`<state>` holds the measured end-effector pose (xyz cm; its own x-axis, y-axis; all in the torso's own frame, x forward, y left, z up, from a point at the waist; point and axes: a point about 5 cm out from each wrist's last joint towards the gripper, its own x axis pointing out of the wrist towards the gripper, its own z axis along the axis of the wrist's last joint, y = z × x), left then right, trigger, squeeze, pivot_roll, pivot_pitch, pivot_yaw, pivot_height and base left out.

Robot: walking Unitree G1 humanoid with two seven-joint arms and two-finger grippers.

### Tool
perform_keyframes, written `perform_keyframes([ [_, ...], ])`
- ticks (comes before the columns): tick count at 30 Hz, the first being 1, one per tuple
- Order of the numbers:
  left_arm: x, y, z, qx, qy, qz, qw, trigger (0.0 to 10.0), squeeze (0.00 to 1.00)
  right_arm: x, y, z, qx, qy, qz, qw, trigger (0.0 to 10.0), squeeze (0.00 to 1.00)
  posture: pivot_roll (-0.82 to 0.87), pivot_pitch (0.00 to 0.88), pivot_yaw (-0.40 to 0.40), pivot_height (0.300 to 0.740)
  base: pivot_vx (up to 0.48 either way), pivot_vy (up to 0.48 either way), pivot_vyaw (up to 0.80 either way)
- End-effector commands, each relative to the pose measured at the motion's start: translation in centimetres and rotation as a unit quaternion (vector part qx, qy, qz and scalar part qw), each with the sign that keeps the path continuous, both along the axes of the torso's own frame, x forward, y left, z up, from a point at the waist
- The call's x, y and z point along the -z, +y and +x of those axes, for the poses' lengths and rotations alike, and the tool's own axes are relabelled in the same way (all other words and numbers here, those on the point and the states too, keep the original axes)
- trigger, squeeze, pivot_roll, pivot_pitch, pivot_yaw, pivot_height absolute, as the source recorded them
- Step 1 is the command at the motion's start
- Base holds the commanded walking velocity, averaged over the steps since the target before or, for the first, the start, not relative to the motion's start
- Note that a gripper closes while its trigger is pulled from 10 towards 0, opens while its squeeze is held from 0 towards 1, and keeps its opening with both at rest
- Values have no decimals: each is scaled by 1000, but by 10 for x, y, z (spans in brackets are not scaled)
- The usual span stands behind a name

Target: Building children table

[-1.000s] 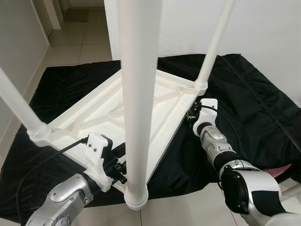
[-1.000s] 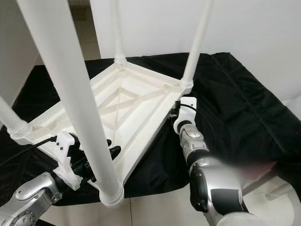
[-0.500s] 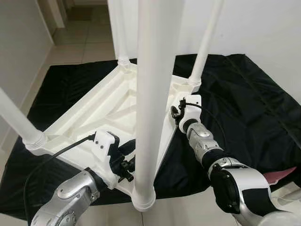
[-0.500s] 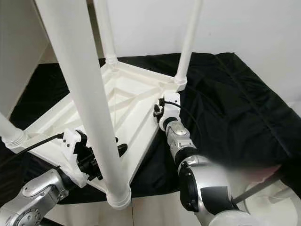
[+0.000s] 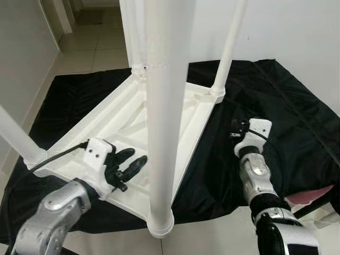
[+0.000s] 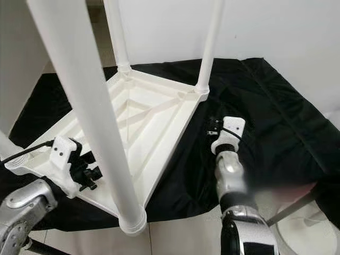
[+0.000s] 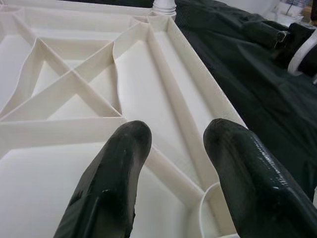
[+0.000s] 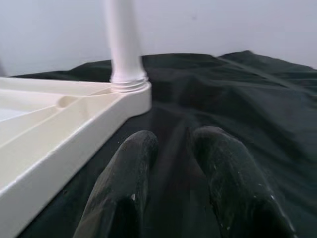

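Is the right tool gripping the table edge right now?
No. The right tool hangs over the black cloth, apart from the white table, its fingers holding nothing.

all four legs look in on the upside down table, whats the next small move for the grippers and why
Probably move the right gripper farther from the tabletop edge. It hangs over the black cloth, apart from the table and holding nothing, while the left gripper sits open over the ribbed underside near the closest leg.
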<state>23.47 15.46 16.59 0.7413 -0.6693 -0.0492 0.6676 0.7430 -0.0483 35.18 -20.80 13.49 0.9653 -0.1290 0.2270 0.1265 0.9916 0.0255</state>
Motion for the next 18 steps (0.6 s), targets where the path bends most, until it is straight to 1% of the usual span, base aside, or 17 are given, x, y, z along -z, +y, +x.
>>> perform_keyframes([
  [1, 1, -1, -4, 62, 1, 3, 998, 10000, 0, -2, 1, -2, -1, -10, 0, 1000, 10000, 0, 18, 57, 41, 740, 0, 0, 0],
  [2, 4, 1, -4, 68, 3, 14, 998, 10000, 0, -4, -1, -6, -3, -18, -7, 1000, 10000, 0, 14, 57, 41, 740, 0, 0, 0],
  [5, 6, 3, -4, 74, 6, 22, 997, 10000, 0, -6, -3, -10, -5, -25, -13, 1000, 10000, 0, 8, 59, 39, 740, 0, 0, 0],
  [7, 10, 6, -4, 88, 11, 39, 995, 10000, 0, -8, -8, -17, -8, -33, -23, 999, 10000, 0, 6, 58, 37, 740, 0, 0, 0],
  [11, 16, 7, -4, 100, 20, 52, 993, 10000, 0, -10, -13, -24, -12, -34, -32, 999, 10000, 0, 4, 57, 32, 740, 0, 0, 0],
  [12, 19, 7, -4, 114, 30, 58, 991, 10000, 1000, -10, -14, -27, -18, -32, -39, 999, 10000, 0, 4, 57, 32, 740, 0, 0, 0],
  [15, 21, 8, -5, 124, 38, 62, 990, 10000, 1000, -11, -15, -30, -23, -30, -44, 998, 10000, 0, 4, 57, 32, 740, 0, 0, 0],
  [17, 25, 9, -9, 143, 50, 75, 986, 10000, 1000, -11, -17, -33, -24, -26, -48, 998, 10000, 0, 4, 53, 31, 740, 0, 0, 0],
  [18, 25, 9, -9, 143, 50, 75, 986, 10000, 1000, -11, -17, -33, -24, -26, -48, 998, 10000, 0, 4, 53, 31, 740, 0, 0, 0],
])
